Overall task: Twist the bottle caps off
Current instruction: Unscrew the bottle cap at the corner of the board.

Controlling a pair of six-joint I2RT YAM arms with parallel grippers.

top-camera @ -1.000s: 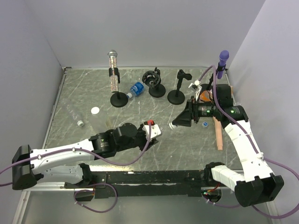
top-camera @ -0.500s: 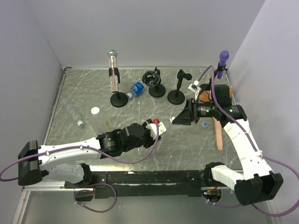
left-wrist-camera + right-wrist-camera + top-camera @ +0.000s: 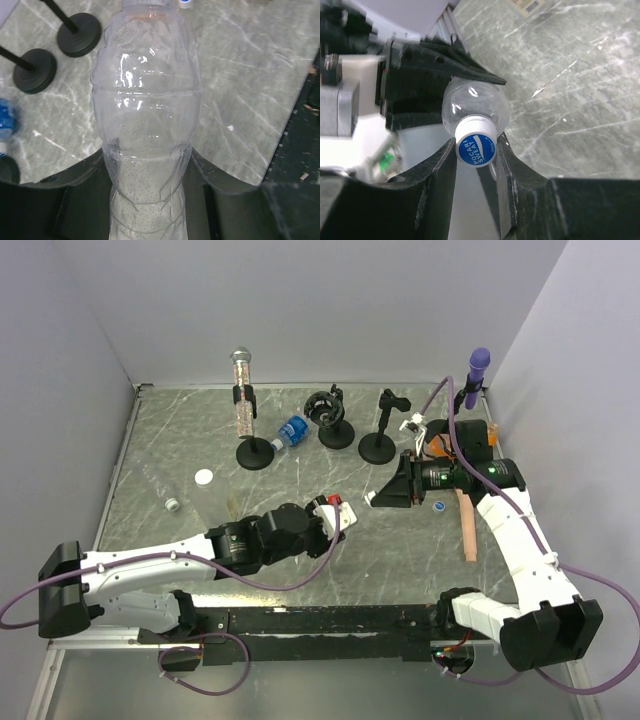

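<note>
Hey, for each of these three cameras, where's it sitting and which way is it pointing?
Top external: above and behind the arm bases, looking down on the table; left arm and right arm show, meeting mid-table.
Left wrist: on the left arm, looking along the clear bottle toward two stand bases; left gripper jaws flank the bottle.
Right wrist: on the right arm, facing the left gripper; right gripper jaws pinch the blue cap.
Shared: both wrist views show the same clear bottle, from opposite ends.
</note>
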